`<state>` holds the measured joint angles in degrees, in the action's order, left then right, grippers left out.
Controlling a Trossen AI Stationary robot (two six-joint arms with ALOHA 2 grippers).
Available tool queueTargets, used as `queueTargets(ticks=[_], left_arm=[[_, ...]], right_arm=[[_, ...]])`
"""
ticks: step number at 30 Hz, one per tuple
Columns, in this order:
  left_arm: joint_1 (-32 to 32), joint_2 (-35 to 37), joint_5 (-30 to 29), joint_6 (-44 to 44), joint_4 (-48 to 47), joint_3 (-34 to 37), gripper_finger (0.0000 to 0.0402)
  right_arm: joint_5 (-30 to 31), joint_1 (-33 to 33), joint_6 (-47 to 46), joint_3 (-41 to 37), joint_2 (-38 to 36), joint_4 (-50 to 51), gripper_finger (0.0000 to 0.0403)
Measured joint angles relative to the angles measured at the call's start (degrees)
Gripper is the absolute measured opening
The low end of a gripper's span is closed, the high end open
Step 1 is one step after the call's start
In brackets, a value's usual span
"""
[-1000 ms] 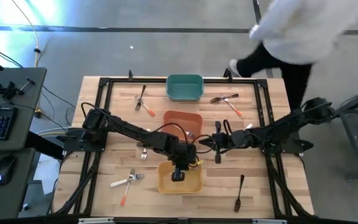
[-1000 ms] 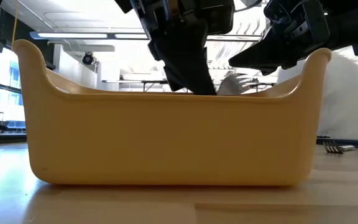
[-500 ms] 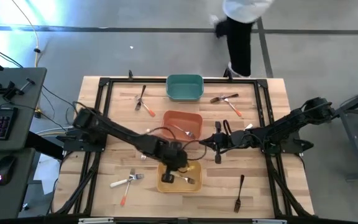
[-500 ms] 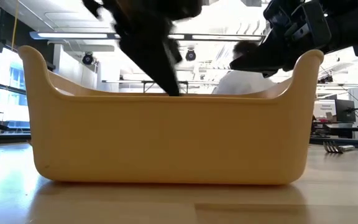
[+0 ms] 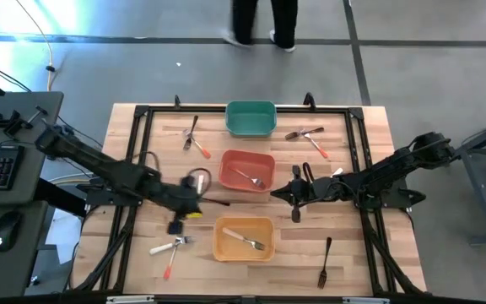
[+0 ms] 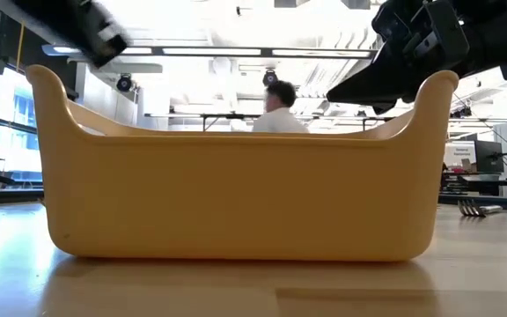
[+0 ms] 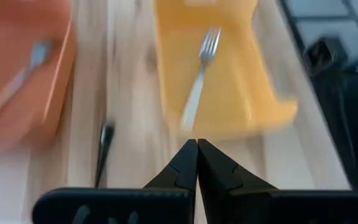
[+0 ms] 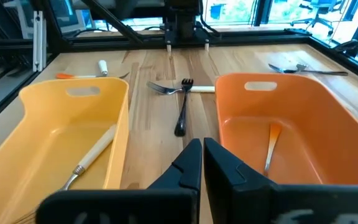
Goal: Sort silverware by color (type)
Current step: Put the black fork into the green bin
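Note:
A white-handled fork lies flat in the yellow bin, and an orange-handled utensil lies in the red bin. The green bin stands at the far edge. My left gripper hangs shut and empty above the table, left of the yellow bin; its tips point at that bin. My right gripper hovers shut and empty between the red and yellow bins. A dark fork lies on the wood between the two grippers.
Loose silverware lies around the table. There are pieces at the far left, the far right and the near left, and a dark fork at the near right. A person walks beyond the far edge.
My left gripper has come up out of the yellow bin and swung quickly toward the table's left edge. The white-handled fork now lies uncovered in the bin. The person beyond the table has walked leftward.

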<state>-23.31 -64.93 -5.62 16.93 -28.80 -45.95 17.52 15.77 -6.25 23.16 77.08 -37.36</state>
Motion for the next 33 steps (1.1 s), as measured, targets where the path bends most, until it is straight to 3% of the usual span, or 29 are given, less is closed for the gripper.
queueTargets(ticks=[4, 9, 13, 24, 33], left_arm=[[-0.35, 6.97, -0.62, 7.24, -7.16, 5.65, 0.0001], [-0.35, 8.61, -2.71, 8.48, -10.81, 12.00, 0.0025], [-0.20, 6.83, -2.69, 6.77, -6.88, 15.18, 0.0062], [4.92, 0.38, -5.32, -1.87, -0.77, 15.27, 0.0168], [8.53, -5.77, -5.57, -8.33, 1.79, 15.27, 0.0203]], right_arm=[[0.01, -0.63, 0.22, 0.00, 0.00, -0.80, 0.0000], [0.22, -1.17, 0.23, 0.00, 0.00, -1.02, 0.0000], [0.20, -1.16, 0.23, 0.00, 0.00, -1.03, 0.0000], [0.14, -1.11, -0.58, 0.00, 0.00, -0.51, 0.0001], [0.00, -1.11, -0.82, 0.00, -0.02, 0.32, 0.0001]])
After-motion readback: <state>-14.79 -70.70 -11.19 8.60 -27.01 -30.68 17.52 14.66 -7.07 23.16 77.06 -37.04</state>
